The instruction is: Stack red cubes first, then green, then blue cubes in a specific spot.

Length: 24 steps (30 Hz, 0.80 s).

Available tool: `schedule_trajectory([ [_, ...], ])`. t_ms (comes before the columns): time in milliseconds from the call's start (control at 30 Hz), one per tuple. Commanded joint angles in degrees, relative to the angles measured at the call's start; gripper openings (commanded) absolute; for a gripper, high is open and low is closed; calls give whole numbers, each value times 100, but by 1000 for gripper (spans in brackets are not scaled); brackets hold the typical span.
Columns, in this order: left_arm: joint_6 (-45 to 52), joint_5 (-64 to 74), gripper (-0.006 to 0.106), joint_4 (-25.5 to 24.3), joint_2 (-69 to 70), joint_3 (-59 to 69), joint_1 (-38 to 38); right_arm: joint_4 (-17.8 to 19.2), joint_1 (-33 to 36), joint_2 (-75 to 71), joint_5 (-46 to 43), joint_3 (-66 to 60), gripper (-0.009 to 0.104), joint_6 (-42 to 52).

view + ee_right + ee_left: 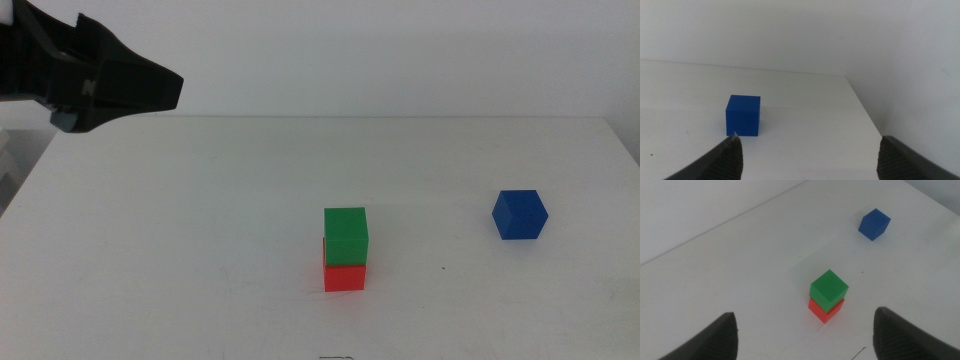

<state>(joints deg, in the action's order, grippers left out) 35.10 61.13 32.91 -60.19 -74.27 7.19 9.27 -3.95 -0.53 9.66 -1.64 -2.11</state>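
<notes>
Here, the green cube (345,234) sits atop the red cube (344,276) on the white table (200,250); the blue cube (519,214) lies at three o'clock, well apart. Left gripper (150,88) at ten o'clock, released; right gripper (807,155) likewise released.

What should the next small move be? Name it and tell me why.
Probably the right gripper, jaws open, should ease forward to straddle the blue cube. The green cube already sits on the red cube, while the blue one lies alone on the table, just ahead of those jaws. The left gripper is raised off to the far left.
</notes>
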Motion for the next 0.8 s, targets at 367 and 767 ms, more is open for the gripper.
schedule_trajectory([
  [367, -66, -328, 91, 258, 89, -132, 3, -927, -27, 1760, 3023, 3146, 94, 36],
  [767, -66, -328, 91, 258, 89, -132, 3, -1353, 132, 4226, 5411, 5343, 94, 36],
])
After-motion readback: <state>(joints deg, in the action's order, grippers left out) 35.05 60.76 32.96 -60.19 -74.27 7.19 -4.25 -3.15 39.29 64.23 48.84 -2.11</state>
